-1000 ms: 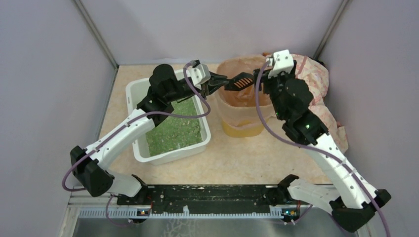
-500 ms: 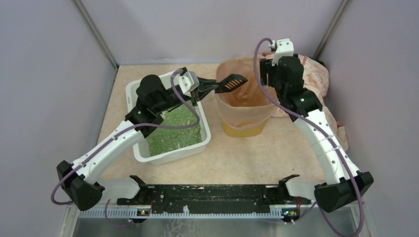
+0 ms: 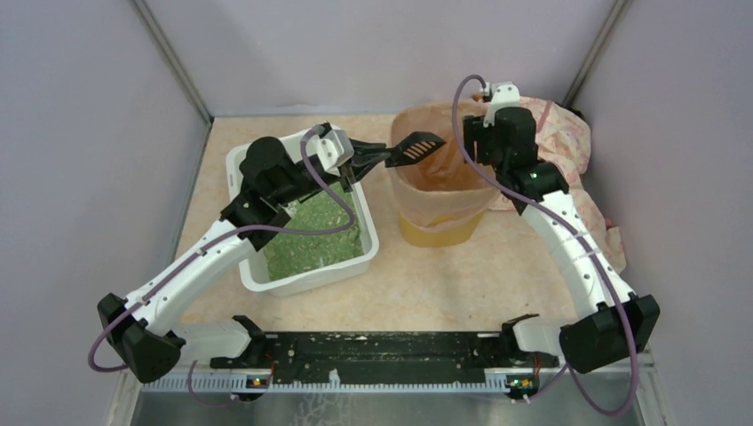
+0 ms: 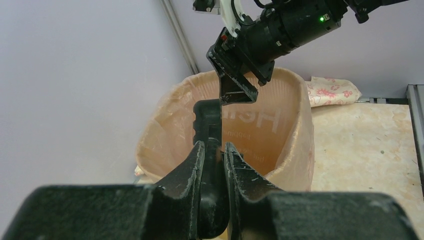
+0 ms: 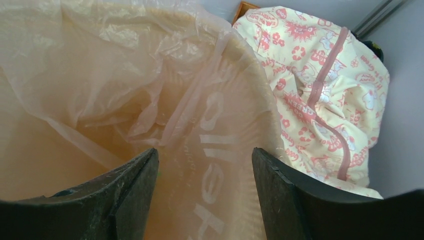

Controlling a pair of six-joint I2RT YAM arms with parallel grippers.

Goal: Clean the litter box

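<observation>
You have a beige, marbled surface (image 3: 444,284) closed in on three sides by plain pale-lilac walls (image 3: 373,53), with a thin metal post (image 3: 174,58) rising at each rear corner of it. A black rail (image 3: 382,348) runs along the surface's near edge, and a cream cloth (image 3: 573,142) with pink print lies bunched in its right rear corner; the light is soft and even.

One litter box (image 3: 311,277), one scoop (image 3: 414,146), one lined bin (image 3: 439,217), one patterned cloth (image 3: 568,142).

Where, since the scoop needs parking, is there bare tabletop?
Bare table lies in front of the litter box and bin, up to the base rail. Crowded back right: bin, cloth, right arm.
</observation>
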